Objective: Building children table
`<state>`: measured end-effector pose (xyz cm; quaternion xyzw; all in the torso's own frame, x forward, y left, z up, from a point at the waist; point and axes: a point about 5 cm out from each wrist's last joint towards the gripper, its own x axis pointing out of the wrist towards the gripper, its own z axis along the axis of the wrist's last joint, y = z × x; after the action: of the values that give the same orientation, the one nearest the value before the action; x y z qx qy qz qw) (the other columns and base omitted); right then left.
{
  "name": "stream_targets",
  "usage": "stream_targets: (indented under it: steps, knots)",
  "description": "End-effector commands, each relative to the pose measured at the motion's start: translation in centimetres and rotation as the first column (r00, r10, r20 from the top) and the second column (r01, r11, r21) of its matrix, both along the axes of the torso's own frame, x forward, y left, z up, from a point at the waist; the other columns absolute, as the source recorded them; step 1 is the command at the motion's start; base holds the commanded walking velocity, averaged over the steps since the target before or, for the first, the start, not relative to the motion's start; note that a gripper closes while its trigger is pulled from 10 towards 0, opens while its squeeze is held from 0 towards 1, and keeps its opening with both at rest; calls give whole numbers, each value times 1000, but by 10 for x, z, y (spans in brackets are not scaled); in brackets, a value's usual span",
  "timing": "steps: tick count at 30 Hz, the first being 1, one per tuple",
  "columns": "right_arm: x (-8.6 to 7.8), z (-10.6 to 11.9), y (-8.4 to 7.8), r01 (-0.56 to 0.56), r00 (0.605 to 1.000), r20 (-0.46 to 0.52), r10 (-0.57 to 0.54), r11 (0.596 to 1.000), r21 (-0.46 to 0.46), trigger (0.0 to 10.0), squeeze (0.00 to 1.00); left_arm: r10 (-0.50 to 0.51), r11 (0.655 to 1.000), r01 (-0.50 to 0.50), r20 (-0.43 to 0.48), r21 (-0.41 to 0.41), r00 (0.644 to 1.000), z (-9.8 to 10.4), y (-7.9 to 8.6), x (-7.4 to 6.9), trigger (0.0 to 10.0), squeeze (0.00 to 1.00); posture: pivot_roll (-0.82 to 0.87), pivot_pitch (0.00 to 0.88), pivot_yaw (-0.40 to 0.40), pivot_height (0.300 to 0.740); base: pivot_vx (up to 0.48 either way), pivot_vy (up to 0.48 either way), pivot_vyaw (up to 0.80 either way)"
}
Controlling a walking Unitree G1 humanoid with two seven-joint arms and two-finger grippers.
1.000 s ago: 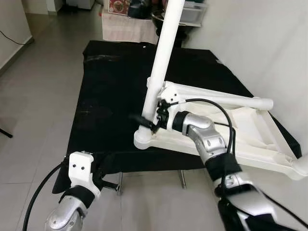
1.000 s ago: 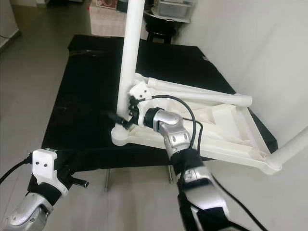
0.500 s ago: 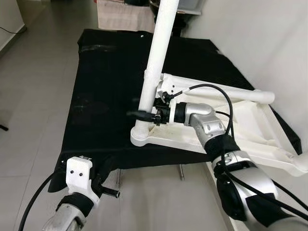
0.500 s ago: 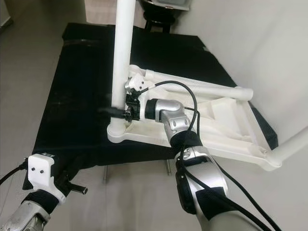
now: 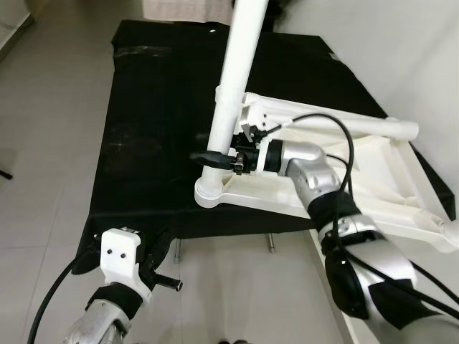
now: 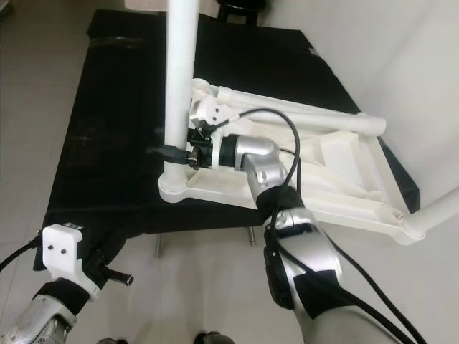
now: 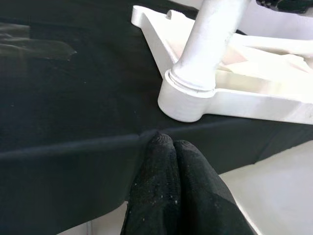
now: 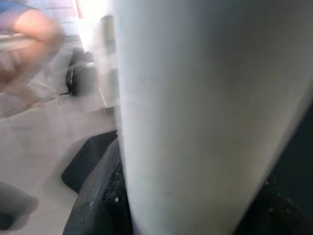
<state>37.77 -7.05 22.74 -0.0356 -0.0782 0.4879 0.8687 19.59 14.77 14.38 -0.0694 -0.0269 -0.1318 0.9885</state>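
Right gripper (image 5: 219, 158) clamped round the upright leg (image 5: 233, 93) just above its socket in the upturned tabletop (image 5: 373, 179) on the black cloth (image 5: 150, 122), long axis vertical; left gripper (image 7: 171, 161) closed, idle at the near edge.

bright, even daylight — right wrist view blurred
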Motion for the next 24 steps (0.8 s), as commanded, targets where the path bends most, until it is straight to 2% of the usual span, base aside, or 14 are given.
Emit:
stream_targets:
  steps: [1, 2, 3, 4, 5, 6, 8, 13, 14, 15, 16, 17, 18, 24]
  knots:
    - [8, -3, -19, 253, 967, -18, -253, 967, -10, 0, 0, -2, 1000, 1, -32, -5, 999, -7, -1, -1, 10000, 0, -122, 145, -185, 740, 0, 0, 0]
    - [6, -17, -29, 573, 817, -90, -569, 819, 23, 0, 0, 2, 1000, -2, -30, -4, 1000, -8, 1, 1, 10000, 0, -128, 143, -184, 740, 0, 0, 0]
    - [-35, -55, -13, 639, 751, -183, -634, 768, -37, 0, 0, 4, 1000, -4, -27, 0, 1000, -8, 2, 6, 10000, 0, -127, 127, -166, 740, 0, 0, 0]
    - [-35, -55, -13, 639, 751, -183, -634, 768, -37, 0, 0, 4, 1000, -4, -27, 0, 1000, -8, 2, 6, 10000, 0, -127, 127, -166, 740, 0, 0, 0]
    - [-41, -63, 5, 571, 804, -171, -569, 820, -46, 0, 0, 1, 1000, 0, -28, 7, 1000, -10, 2, 11, 10000, 0, -130, 77, -150, 740, 0, 0, 0]
    - [-43, -69, 17, 535, 829, -160, -535, 844, -51, 0, 0, -2, 1000, 2, -28, 12, 1000, -12, 3, 14, 10000, 0, -130, 77, -150, 740, 0, 0, 0]
    - [-39, -70, 29, 532, 835, -135, -534, 845, -51, 0, 0, -6, 1000, 7, -29, 18, 1000, -14, 4, 20, 10000, 0, -121, 53, -154, 740, 0, 0, 0]
    - [-33, -68, 40, 533, 835, -131, -534, 845, -43, 0, 0, -7, 1000, 8, -28, 23, 1000, -16, 5, 25, 10000, 0, -120, 37, -159, 740, 0, 0, 0]
    - [-32, -65, 48, 535, 834, -136, -535, 844, -37, 1608, 0, 5, 1000, -4, -23, 27, 1000, -17, 7, 27, 10000, 0, -114, 21, -162, 740, 0, 0, 0]
    - [-33, -62, 54, 538, 830, -141, -539, 841, -48, 1608, 0, 22, 999, -21, -18, 30, 1000, -17, 8, 28, 10000, 0, -111, 11, -165, 740, 0, 0, 0]
    - [-36, -57, 61, 537, 828, -171, -533, 843, -29, 10000, 0, 49, 998, -48, -10, 29, 999, -18, 11, 30, 10000, 0, -110, 5, -168, 740, 0, 0, 0]
    - [-36, -57, 61, 537, 828, -171, -533, 843, -29, 10000, 0, 49, 998, -48, -10, 29, 999, -18, 11, 30, 10000, 0, -110, 5, -168, 740, 0, 0, 0]
    - [-38, -55, 63, 508, 845, -186, -501, 861, -11, 10000, 1000, 52, 998, -52, -9, 30, 999, -18, 12, 32, 10000, 0, -112, 0, -169, 740, 0, 0, 0]
    - [-41, -44, 61, 420, 896, -180, -406, 906, 50, 10000, 1000, 52, 998, -52, -4, 32, 999, -19, 14, 37, 10000, 0, -121, 0, -166, 740, 0, 0, 0]
